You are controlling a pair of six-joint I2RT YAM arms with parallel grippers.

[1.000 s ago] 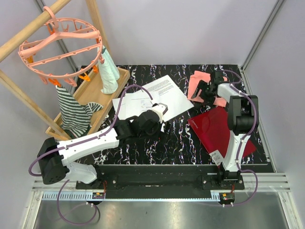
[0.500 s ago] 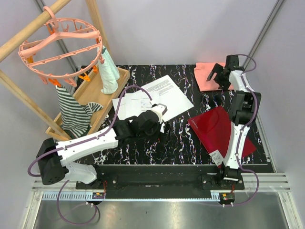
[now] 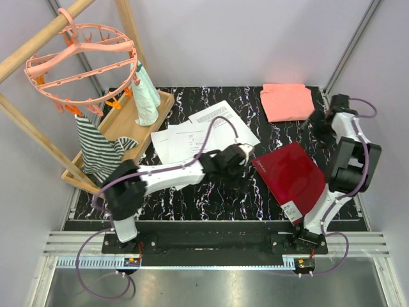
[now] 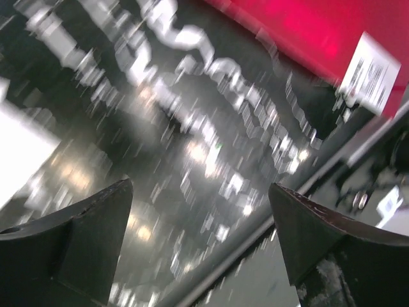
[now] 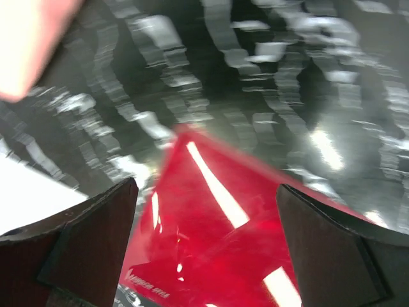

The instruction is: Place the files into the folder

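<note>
A few loose white printed paper sheets [image 3: 192, 135] are lying flat at the far centre, overlapping and fanned at slightly different angles, print facing up. Just to their right and nearer, not touching them, a flat dark red rectangular folder [image 3: 293, 176] is lying closed and turned diagonally, its white label [image 3: 292, 211] sitting at the near corner.

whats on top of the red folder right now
Nothing lies on the folder except its white label at the near corner. The right arm crosses above its right edge and hides that strip. The folder is shut, so its inside cannot be seen.
</note>
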